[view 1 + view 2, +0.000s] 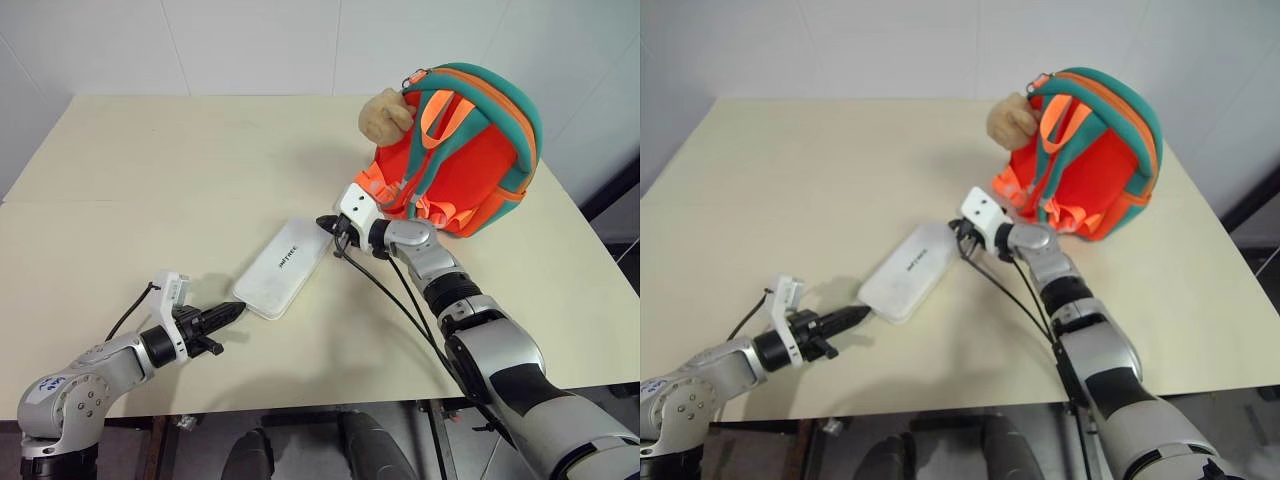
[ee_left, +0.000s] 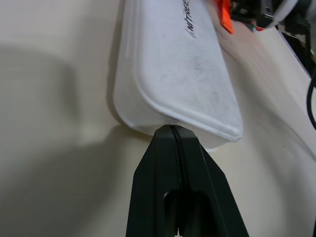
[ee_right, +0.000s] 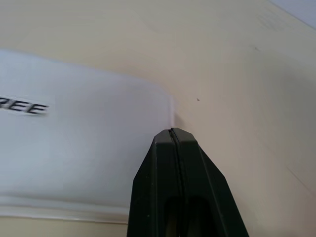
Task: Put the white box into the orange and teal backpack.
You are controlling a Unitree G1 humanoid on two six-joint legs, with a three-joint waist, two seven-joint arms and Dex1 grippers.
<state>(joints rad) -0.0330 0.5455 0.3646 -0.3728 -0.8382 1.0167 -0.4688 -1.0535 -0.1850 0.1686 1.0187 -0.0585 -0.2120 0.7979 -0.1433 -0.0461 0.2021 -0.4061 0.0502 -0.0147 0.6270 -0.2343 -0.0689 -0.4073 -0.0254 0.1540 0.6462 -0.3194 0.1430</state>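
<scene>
both claws closed, one at each end of the white box

the left gripper is sitting with its two black fingers pressed fully together, holding nothing. its closed tip is touching the near short end of the white box, low on the rim. the right gripper is likewise closed tight and empty, its tip resting at the far end of the box, at the corner nearest the backpack.

the box is lying flat on the cream table, slanting from near left to far right between the two tips, lid up, dark lettering showing along its top.

the left wrist view is showing what the head views are not: the joined fingertips butting against the box's rounded end wall, with the lid's raised lip just above them and a strip of orange webbing past the far end. the right wrist view is showing the closed fingers over the rounded far corner of the box, with a thin shadow line beside it; whether the tip is actually pressing on the lid i cannot tell.

the head views are giving the wider layout. the orange and teal backpack is standing on the table just beyond the right gripper, straps facing the robot, well apart from the left one. a beige plush toy is hanging at its upper left side.
</scene>
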